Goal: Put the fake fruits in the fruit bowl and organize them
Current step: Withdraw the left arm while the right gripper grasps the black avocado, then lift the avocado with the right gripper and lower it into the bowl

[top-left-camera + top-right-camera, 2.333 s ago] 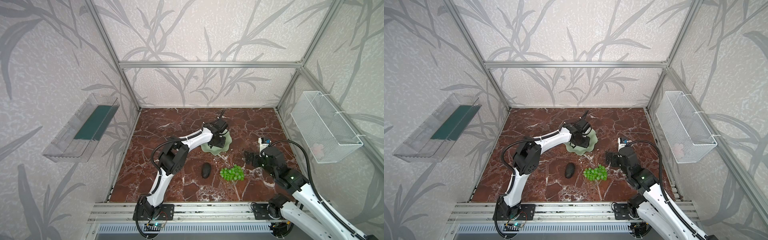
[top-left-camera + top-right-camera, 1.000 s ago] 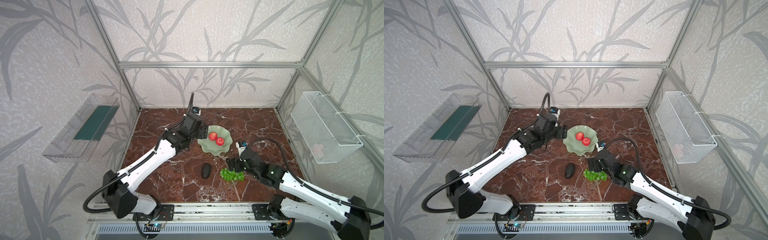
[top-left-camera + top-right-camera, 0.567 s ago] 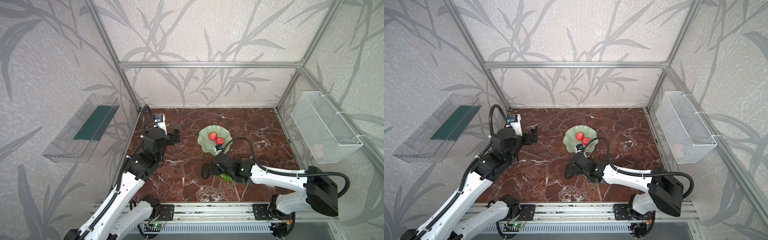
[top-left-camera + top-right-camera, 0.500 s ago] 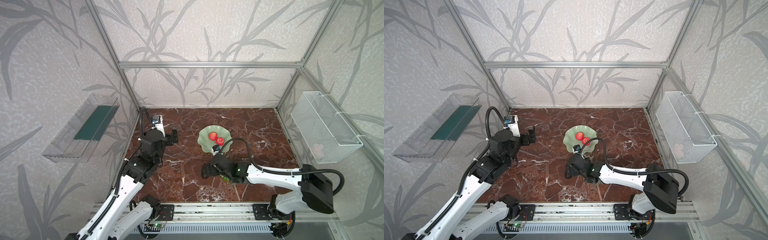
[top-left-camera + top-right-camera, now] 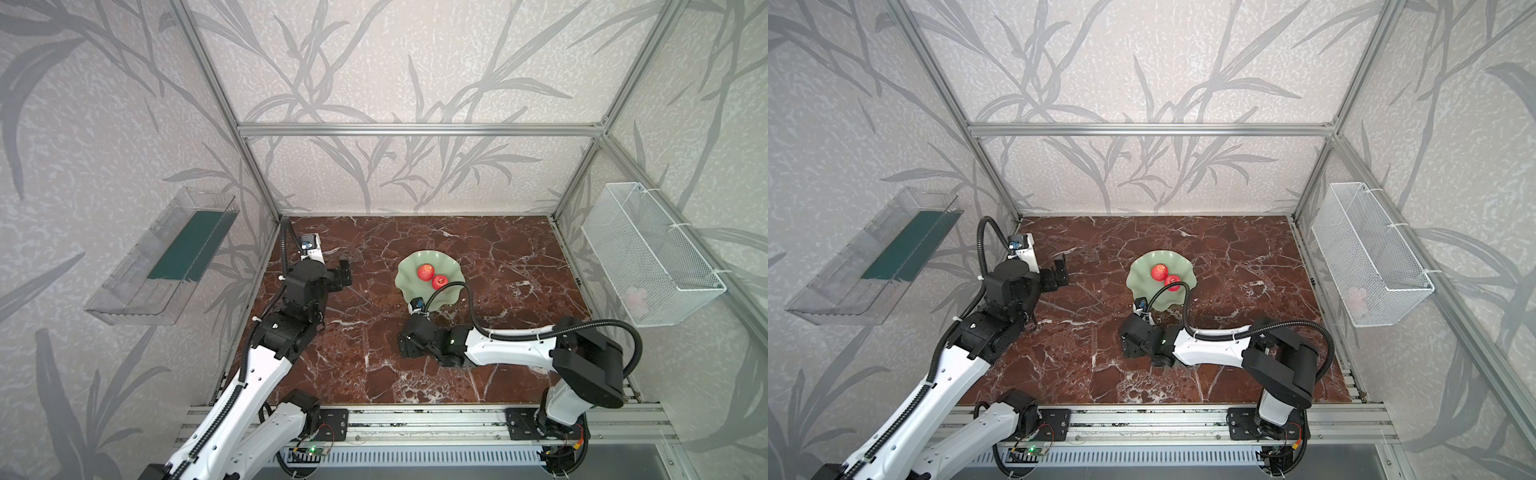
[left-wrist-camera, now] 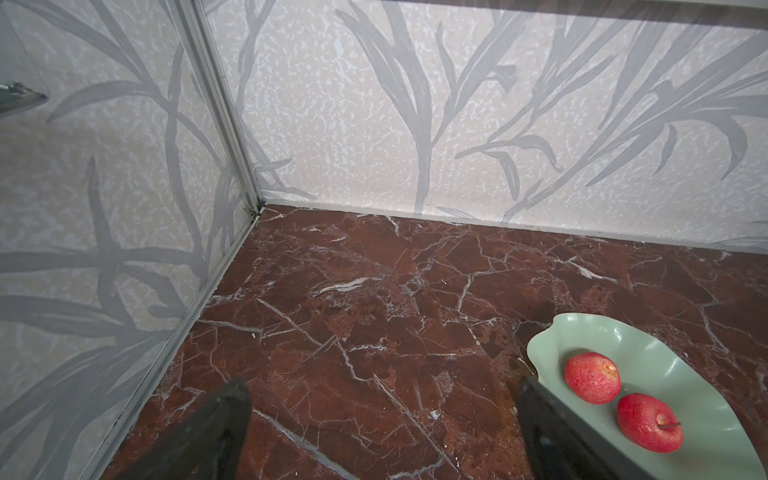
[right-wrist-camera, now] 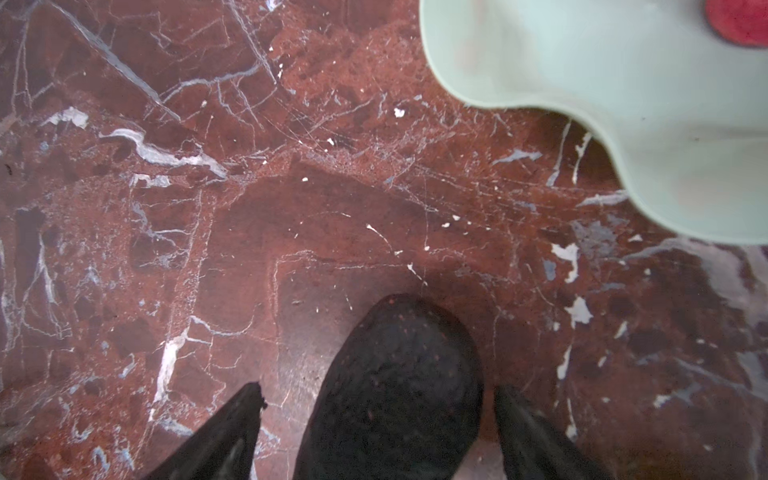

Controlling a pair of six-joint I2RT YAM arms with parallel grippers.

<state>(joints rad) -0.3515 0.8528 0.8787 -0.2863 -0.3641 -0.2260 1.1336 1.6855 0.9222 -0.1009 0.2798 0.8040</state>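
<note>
Left end effector (image 5: 344, 275): jaws wide apart, nothing between them. It hangs over bare table (image 5: 365, 320) on the left side, well apart from the bowl (image 5: 405, 276). In the left wrist view both fingers (image 6: 224, 424) frame bare marble only, and the bowl sits off to one side.

Bowl: about the middle of the table in both top views. Two apples (image 5: 424, 272) lie inside it, close together and clear of the wavy rim. One shows its stem in the left wrist view.

Right end effector (image 5: 405, 347): sits low over the table, just on the near side of the bowl. The top views do not show what is under it. In the right wrist view the avocado (image 7: 399, 386) lies on the table between the fingers (image 7: 232, 432).
- Jaws are open and straddle the avocado.
- There is a clear gap on one side.
- On the other side the finger is very close; I cannot tell whether it touches.

The avocado is outside the bowl, near its rim but apart from it.
</note>
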